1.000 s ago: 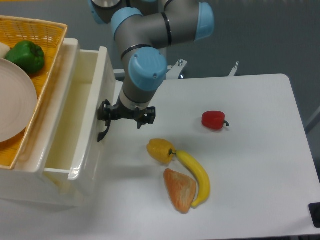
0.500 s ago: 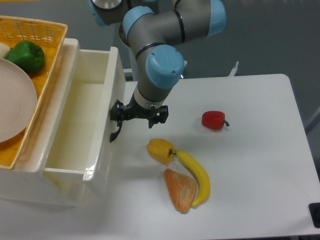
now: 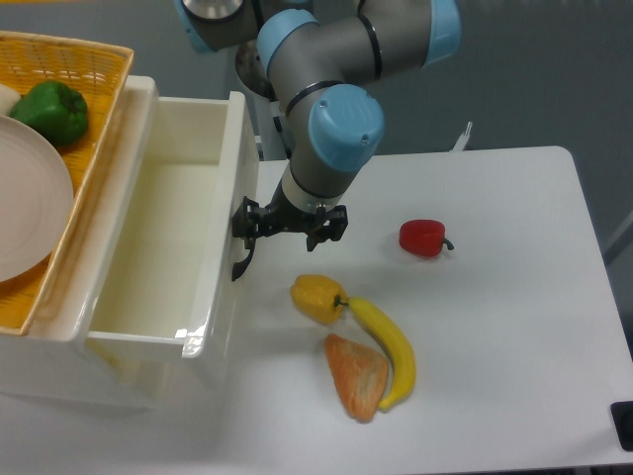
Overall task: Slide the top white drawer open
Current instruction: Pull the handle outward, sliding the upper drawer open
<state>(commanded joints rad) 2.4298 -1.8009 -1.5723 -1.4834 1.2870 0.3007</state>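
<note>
Black handle (image 3: 240, 259) of the top white drawer (image 3: 168, 237) sits at the open gripper (image 3: 249, 226); further pulling passes well above the yellow pepper (image 3: 317, 298).

Cabinet (image 3: 59, 371) at L edge of bench (image 3: 495, 327). Top drawer (image 3: 168, 237) pulled out to the R, cavity exposed. Drawer handle (image 3: 240, 265) on its R face. Basket (image 3: 94, 148) on cabinet top, L of drawer cavity; plate (image 3: 30, 213) and green pepper (image 3: 51, 111) in basket, pepper behind plate. Claw (image 3: 289, 224) just R of drawer front, at handle's upper end; contact cannot be confirmed. Yellow pepper (image 3: 316, 299) in front of claw, to its R. Banana (image 3: 388, 348) touching yellow pepper's R side. Wedge-shaped food item (image 3: 356, 376) in front of yellow pepper, against banana's L side. Red pepper (image 3: 423, 237) R of claw, apart from the group.
</note>
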